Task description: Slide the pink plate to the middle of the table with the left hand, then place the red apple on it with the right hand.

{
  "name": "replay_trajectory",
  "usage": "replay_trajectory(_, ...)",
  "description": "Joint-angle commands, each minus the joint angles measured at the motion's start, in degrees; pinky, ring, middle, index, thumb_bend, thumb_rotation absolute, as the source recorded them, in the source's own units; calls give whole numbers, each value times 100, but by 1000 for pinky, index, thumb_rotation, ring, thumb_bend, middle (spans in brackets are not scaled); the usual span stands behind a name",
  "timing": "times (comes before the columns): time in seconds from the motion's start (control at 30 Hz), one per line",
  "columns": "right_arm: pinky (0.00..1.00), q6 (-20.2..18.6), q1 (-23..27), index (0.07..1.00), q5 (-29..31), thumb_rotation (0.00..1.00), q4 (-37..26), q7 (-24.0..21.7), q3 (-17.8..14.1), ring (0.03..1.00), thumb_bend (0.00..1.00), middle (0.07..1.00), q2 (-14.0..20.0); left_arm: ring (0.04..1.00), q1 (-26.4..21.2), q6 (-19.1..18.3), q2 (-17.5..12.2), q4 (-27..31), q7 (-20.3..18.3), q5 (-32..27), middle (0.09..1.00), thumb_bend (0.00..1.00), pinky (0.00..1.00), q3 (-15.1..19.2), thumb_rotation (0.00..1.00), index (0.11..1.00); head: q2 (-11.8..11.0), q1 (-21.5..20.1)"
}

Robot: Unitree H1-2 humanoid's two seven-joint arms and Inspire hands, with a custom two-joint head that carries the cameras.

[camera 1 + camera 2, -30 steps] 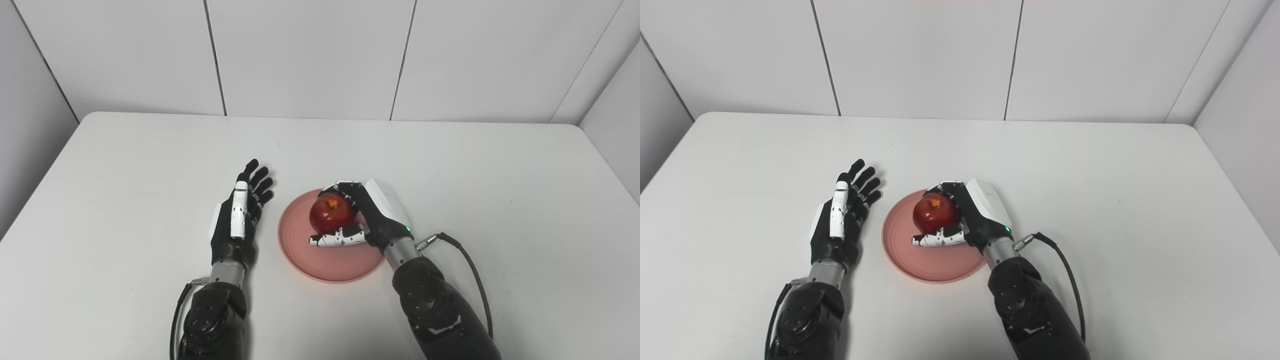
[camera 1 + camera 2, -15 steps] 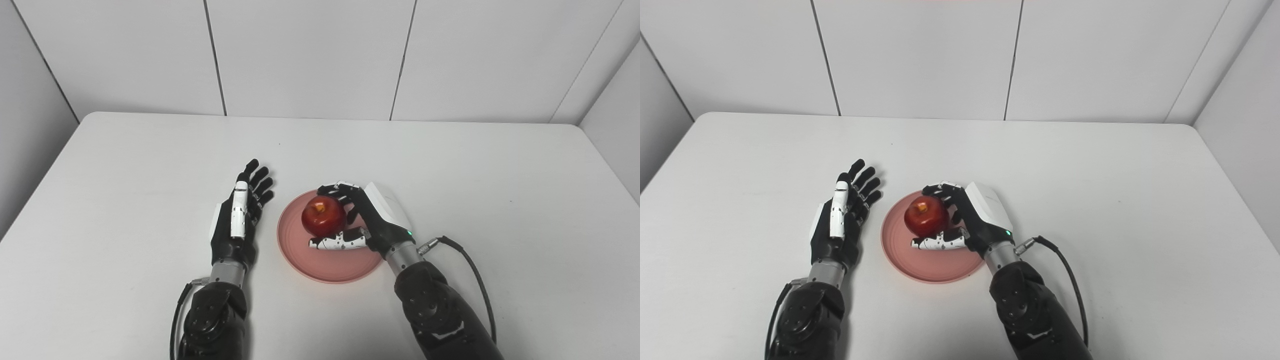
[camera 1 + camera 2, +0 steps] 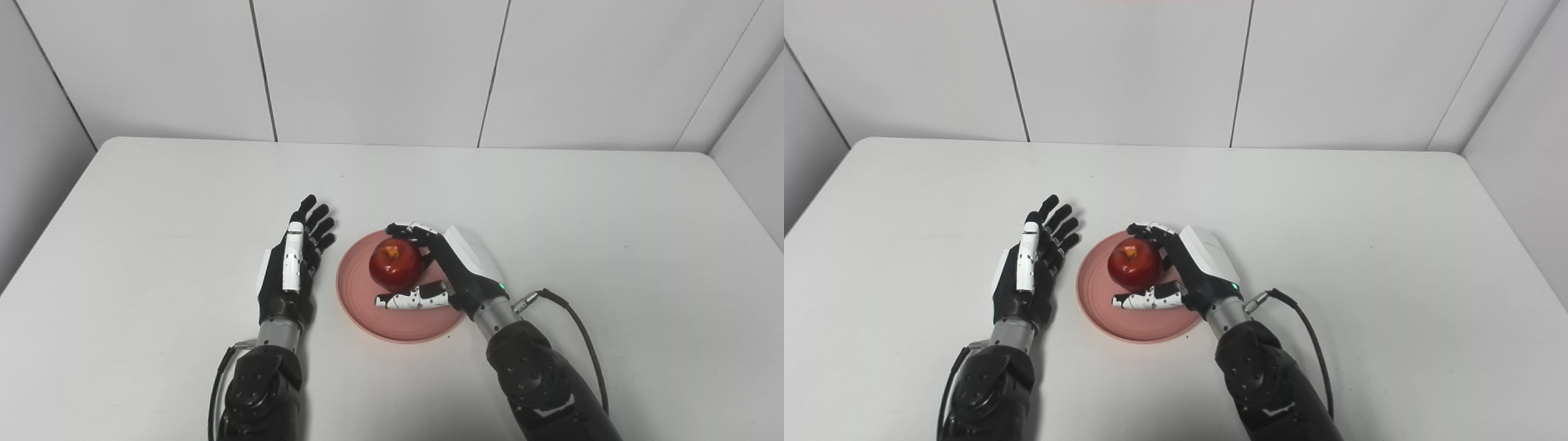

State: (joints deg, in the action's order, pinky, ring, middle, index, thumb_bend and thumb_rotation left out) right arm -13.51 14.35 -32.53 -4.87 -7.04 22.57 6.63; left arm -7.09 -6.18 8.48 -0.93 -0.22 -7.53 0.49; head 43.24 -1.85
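Observation:
The red apple (image 3: 395, 264) sits upright on the pink plate (image 3: 367, 313) near the middle of the white table (image 3: 551, 208). My right hand (image 3: 458, 269) lies over the plate's right side. Its fingers (image 3: 407, 231) reach behind the apple and its thumb (image 3: 411, 300) lies in front of it, spread loosely and not clamping it. My left hand (image 3: 293, 269) rests just left of the plate with fingers straight and apart, holding nothing. The same scene shows in the right eye view, with the apple (image 3: 1134, 264) on the plate (image 3: 1108, 318).
A black cable (image 3: 579, 324) loops from my right wrist across the table. White wall panels stand behind the table's far edge (image 3: 392, 144).
My right hand's fingers have uncurled from the apple, which has settled on the plate a little further left. The plate has shifted slightly left. My left hand has not moved.

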Motion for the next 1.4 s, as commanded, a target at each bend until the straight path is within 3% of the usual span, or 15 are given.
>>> replay_trajectory(0.0,701,261,109,805,50,333,-186,-14,-51,769,1000,804,35,895,37,-38,29,5,22,0,905,406,897,-24,1000,892,4,0)
replay_trajectory(0.17,770,332,117,875,181,395,-304,-88,-97,841,1000,873,106,899,34,-29,19,-1,13,9,908,403,900,-33,1000,894,-16,-14)
replay_trajectory(0.47,882,79,101,990,409,533,-844,-474,-261,951,1000,983,278,897,19,-15,5,-40,6,-6,906,407,898,-16,1000,891,-19,-23)
replay_trajectory(0.73,850,55,68,1000,668,608,-1076,-582,-568,947,1000,1000,254,892,11,-23,11,-53,15,-2,901,407,893,-10,1000,889,-40,-43)
replay_trajectory(0.97,903,135,66,1000,893,713,-1344,-370,-947,967,1000,992,158,894,-2,-2,-5,-85,-28,-53,904,410,897,5,1000,890,-55,-98)
replay_trajectory(1.07,917,75,71,1000,856,813,-1443,-267,-1108,972,1000,994,106,897,-10,-12,-7,-93,-42,-80,906,411,903,23,1000,893,-66,-122)
replay_trajectory(1.2,861,-46,16,1000,731,971,-1510,-28,-1369,937,1000,977,21,898,1,-29,5,-59,-44,-107,907,406,907,35,1000,893,-74,-141)
replay_trajectory(1.33,871,48,-146,986,753,999,-1441,231,-1600,933,983,968,-72,905,8,-24,-11,-49,-74,-162,913,407,917,37,1000,899,-62,-160)
replay_trajectory(1.37,866,75,-183,986,722,1000,-1427,271,-1624,934,930,970,-64,905,9,-22,-12,-47,-76,-164,914,403,918,41,1000,899,-62,-160)
